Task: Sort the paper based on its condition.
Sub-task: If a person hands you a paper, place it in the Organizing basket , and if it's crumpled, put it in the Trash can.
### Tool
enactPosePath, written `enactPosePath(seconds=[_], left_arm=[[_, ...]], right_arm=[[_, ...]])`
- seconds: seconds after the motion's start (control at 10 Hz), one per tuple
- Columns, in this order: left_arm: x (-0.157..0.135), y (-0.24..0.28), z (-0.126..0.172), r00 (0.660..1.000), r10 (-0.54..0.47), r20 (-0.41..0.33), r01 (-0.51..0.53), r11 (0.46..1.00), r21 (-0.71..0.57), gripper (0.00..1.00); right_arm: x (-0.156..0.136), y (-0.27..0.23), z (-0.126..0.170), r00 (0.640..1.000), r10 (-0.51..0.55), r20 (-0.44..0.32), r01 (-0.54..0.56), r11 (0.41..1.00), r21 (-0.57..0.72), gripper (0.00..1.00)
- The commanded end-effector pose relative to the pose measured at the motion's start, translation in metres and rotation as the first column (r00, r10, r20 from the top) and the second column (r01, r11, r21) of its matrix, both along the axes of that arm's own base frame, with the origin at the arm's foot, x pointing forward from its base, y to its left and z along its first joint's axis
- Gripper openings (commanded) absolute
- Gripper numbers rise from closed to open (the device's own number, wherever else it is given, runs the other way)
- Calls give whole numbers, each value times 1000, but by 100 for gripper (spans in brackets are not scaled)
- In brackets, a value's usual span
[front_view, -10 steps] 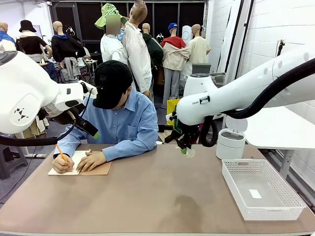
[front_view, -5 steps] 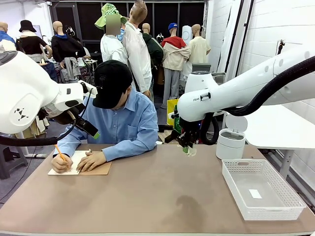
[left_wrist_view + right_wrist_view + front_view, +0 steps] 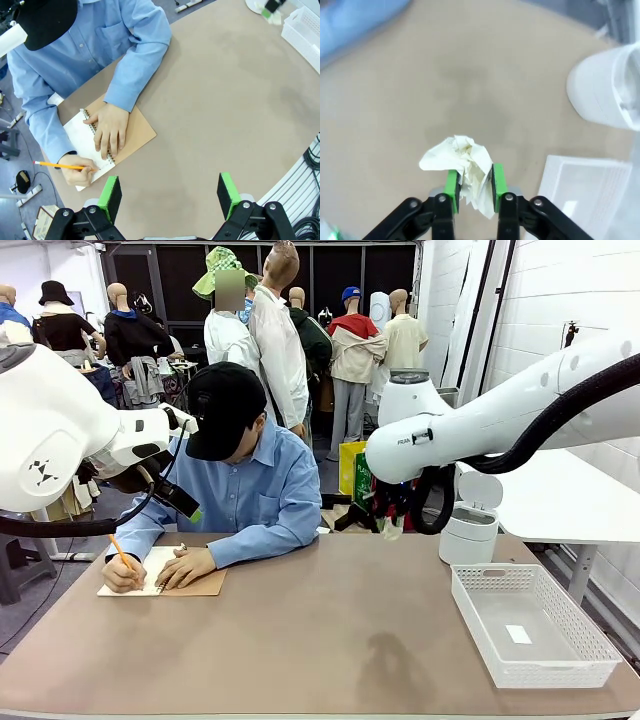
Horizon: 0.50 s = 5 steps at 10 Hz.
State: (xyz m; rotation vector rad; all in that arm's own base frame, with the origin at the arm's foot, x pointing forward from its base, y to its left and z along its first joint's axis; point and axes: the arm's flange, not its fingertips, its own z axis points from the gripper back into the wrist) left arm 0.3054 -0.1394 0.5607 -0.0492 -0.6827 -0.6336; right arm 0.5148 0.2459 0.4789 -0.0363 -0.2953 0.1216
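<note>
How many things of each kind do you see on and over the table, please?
Crumpled paper in the right tool: 1
Spiral notebook: 1
Pencil: 1
White basket: 1
White lidded bin: 1
Small white slip in the basket: 1
Total: 6

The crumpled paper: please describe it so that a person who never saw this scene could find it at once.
Look above the far edge of the brown table, left of the white lidded bin, where the right tool hangs. The crumpled paper is pinched between its green pads. It is a wrinkled white wad, unlike the flat notebook page under the person's hand.
</note>
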Motion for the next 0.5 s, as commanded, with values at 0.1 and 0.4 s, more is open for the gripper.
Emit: enactPosePath(seconds=[0.1,0.4], left_arm=[[0,0,-1,1000,0,-1,0,1000,-2,100],[0,0,-1,1000,0,-1,0,1000,-2,100]], right_arm=[[36,-14,12,933,-351,75,356,931,-78,34],[68,-62,20,834,-543,97,549,834,-52,34]])
